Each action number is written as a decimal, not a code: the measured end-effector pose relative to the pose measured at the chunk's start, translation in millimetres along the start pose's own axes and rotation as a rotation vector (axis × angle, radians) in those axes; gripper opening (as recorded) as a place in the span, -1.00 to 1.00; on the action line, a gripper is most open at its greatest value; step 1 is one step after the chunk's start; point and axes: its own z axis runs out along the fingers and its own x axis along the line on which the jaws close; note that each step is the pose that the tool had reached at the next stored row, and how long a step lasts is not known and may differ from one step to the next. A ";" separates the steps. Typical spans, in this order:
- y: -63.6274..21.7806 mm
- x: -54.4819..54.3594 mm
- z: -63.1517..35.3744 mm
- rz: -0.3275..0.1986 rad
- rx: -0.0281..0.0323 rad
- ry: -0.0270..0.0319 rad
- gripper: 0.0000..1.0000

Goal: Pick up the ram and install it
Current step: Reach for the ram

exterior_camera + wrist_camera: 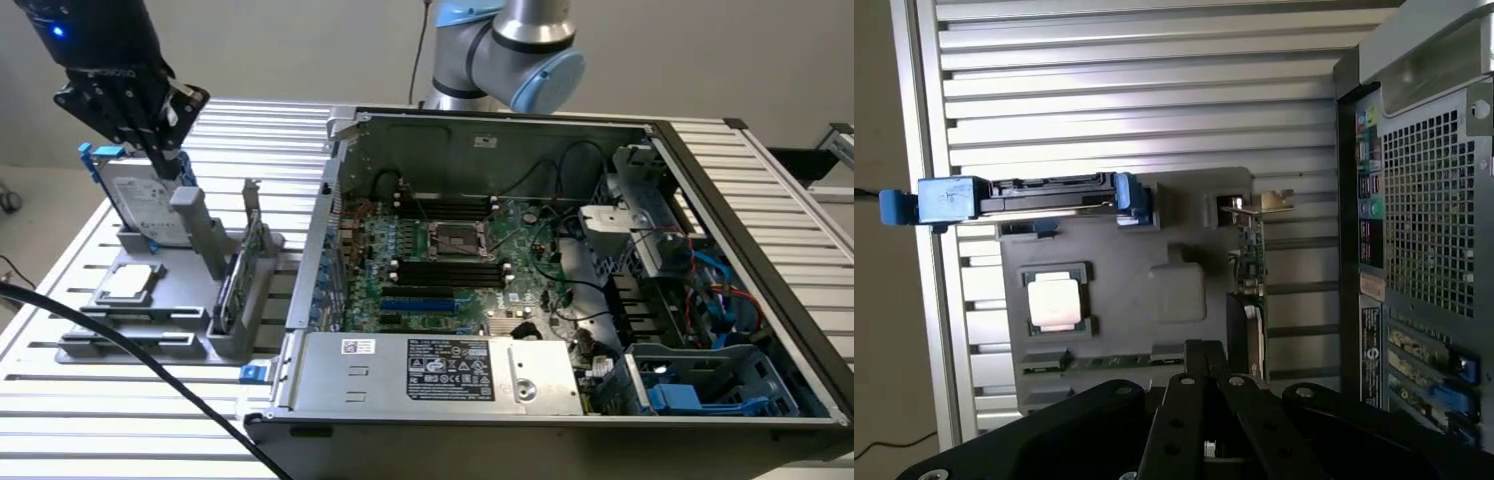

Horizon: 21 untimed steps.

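Note:
The ram (1094, 362) is a thin dark-green strip standing on edge in a slot along one side of the grey holder (1174, 235). My gripper (1204, 352) hangs above the holder, fingers shut together with nothing between them, their tips close to one end of the ram in the wrist view. In the exterior view the gripper (163, 150) is high at the exterior view's left, in front of the hard drive. The open computer case (534, 120) holds the motherboard (461, 265) with its black memory slots (451, 272).
On the holder (147, 320) stand a silver hard drive in a blue frame (140, 195), a square silver processor chip (130, 283) and an upright green card (244, 262). The case's wall (320, 230) rises just beside the holder. A black cable (120, 350) crosses the slatted table.

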 end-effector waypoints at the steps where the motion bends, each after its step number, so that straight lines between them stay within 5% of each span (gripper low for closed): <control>1: -0.8 2.7 0.6 0.000 0.0004 0.0007 -0.79; 7: -6.4 14.7 4.3 0.000 0.0021 0.0062 -0.79; 13: -15.4 16.7 8.0 -0.003 0.0033 0.0234 -0.79; 21: -26.8 23.4 8.2 -0.009 0.0033 0.0236 -0.79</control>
